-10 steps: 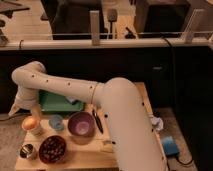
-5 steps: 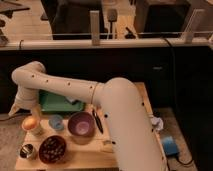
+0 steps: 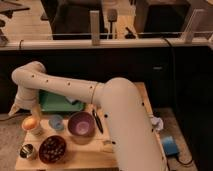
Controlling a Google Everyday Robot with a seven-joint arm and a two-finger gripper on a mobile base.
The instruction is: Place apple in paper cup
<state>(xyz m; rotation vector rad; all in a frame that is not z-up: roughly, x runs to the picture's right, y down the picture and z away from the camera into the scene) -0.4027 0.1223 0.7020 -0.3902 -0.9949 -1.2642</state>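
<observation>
Thick white arm (image 3: 75,90) runs from lower right up to a bend at 10 o'clock, then drops to the gripper (image 3: 25,109) over the wooden table's (image 3: 85,155) left edge; how far it is open cannot be told. Small round orange-yellow apple (image 3: 30,122) sits in the mouth of the short cream paper cup (image 3: 35,131), just below the gripper at 6 o'clock.

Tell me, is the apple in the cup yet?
Looks done: the small round orange-yellow apple sits in the short cream paper cup. In hand: the robot's gripper hovers just up-left of the cup. Left: probably only backing the arm away.
</observation>
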